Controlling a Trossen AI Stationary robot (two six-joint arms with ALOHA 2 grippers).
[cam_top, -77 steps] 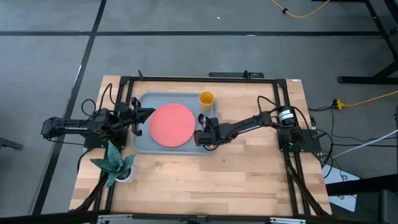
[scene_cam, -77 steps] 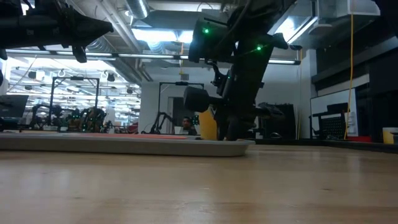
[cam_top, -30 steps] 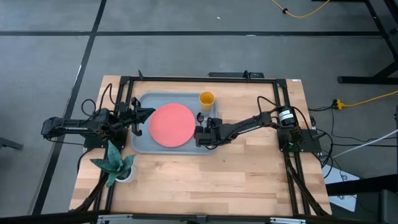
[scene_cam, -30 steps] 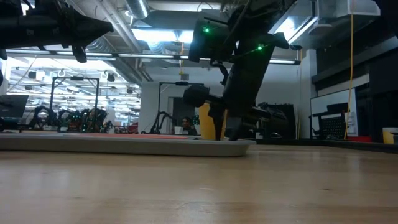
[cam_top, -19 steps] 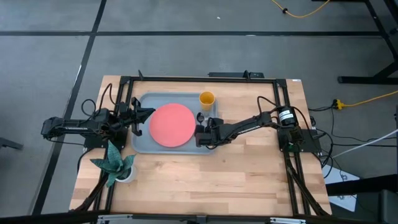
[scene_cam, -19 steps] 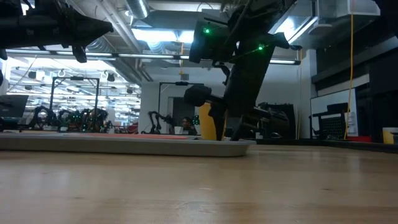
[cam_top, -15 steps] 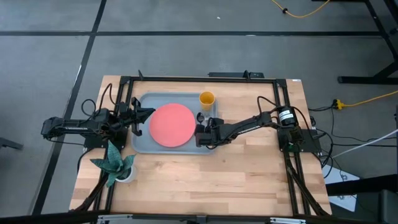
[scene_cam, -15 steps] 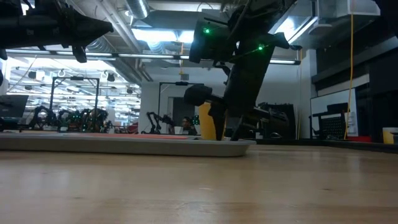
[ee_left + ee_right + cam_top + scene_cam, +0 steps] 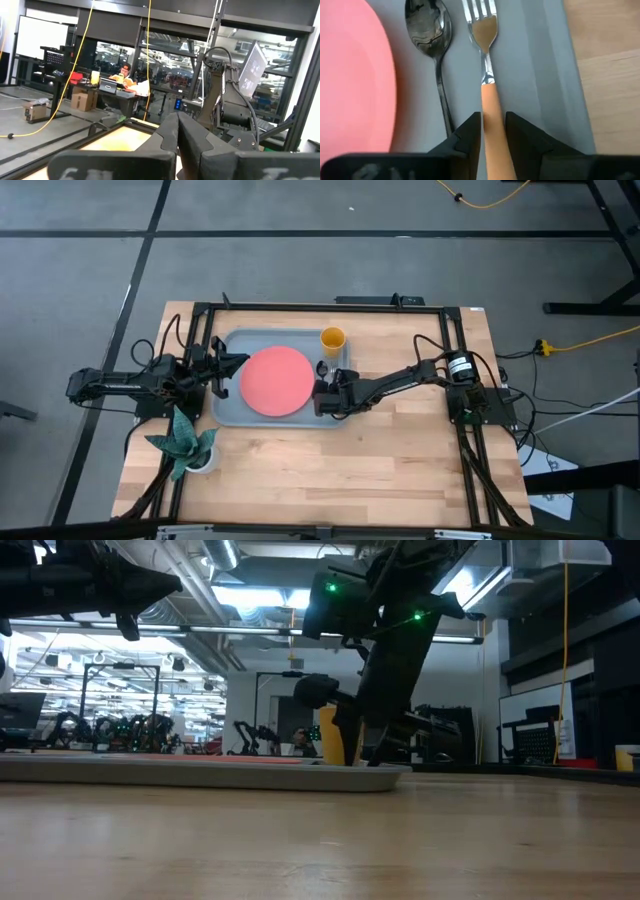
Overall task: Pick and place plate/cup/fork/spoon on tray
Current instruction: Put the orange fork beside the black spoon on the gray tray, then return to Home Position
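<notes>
The grey-blue tray (image 9: pixel 232 340) holds the coral plate (image 9: pixel 275 380) and the yellow cup (image 9: pixel 332 338) at its far right corner. The dark spoon (image 9: pixel 427 25) and the orange-handled fork (image 9: pixel 484 25) lie side by side on the tray's right strip, between the plate (image 9: pixel 350 75) and the rim (image 9: pixel 545 60). My right gripper (image 9: pixel 322 394) is low over that strip, open around the fork's handle. My left gripper (image 9: pixel 240 362) hangs shut and empty above the tray's left end, and its shut fingers show in the left wrist view (image 9: pixel 177 125). My right gripper has the fork's orange handle (image 9: pixel 492 107) between its two open fingers, which lie across it, back from the tines. The fingers come from above, pointing down. The fork lies flat along the tray floor, tines toward the cup.
A potted plant (image 9: pixel 185 442) stands at the table's near left. Black frame rails (image 9: pixel 320 306) run round the work area. Bare wood (image 9: pixel 400 460) lies near and right of the tray.
My right gripper has barely moved, staying low over the tray's right strip.
</notes>
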